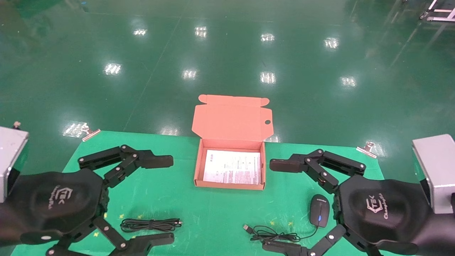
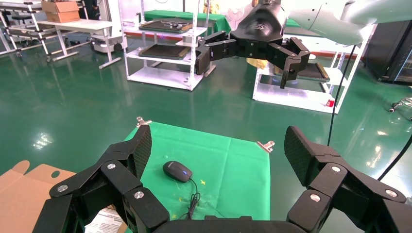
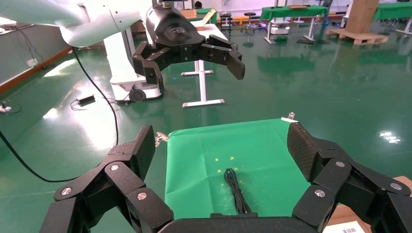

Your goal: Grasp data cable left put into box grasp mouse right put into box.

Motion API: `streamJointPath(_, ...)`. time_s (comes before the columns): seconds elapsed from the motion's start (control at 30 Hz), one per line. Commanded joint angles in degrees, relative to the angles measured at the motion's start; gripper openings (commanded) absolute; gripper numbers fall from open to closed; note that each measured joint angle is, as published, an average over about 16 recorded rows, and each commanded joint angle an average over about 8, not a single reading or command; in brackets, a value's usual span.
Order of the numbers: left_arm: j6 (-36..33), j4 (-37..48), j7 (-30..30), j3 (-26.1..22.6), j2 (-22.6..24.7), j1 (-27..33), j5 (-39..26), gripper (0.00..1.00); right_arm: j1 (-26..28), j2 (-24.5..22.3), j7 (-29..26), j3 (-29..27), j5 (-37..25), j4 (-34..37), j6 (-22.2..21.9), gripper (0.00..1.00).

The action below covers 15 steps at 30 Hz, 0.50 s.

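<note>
my left gripper (image 1: pixel 161 200) and right gripper (image 1: pixel 280 205) hover spread wide, holding nothing. the data cable (image 1: pixel 151 224) lies under the left, the mouse (image 1: pixel 319 210) beside the right, so each arm takes its nearer item. the box (image 1: pixel 230 185) sits open between them.

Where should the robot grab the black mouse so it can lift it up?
Probably across the mouse's two long curved sides, near its middle, coming straight down from above. It lies flat on the green cloth with its rounded back up, so the sides give the firmest hold. The open right gripper is beside it; its cord trails toward the front edge.
</note>
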<state>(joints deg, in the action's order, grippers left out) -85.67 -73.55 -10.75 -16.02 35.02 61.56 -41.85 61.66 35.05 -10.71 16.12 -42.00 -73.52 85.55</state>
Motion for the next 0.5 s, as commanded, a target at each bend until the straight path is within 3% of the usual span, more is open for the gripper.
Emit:
streamJointPath(0.03, 0.0, 0.0, 0.0, 0.0, 0.0, 0.0, 0.0, 1.0, 0.0, 0.0, 0.0, 0.0, 0.0, 0.0, 0.0, 1.0)
streamJointPath(0.5, 0.11, 0.04, -0.01, -0.06, 0.06, 0.04, -0.13, 1.0, -0.01, 0.0, 0.0, -0.01, 0.02, 0.0, 0.02, 1.0)
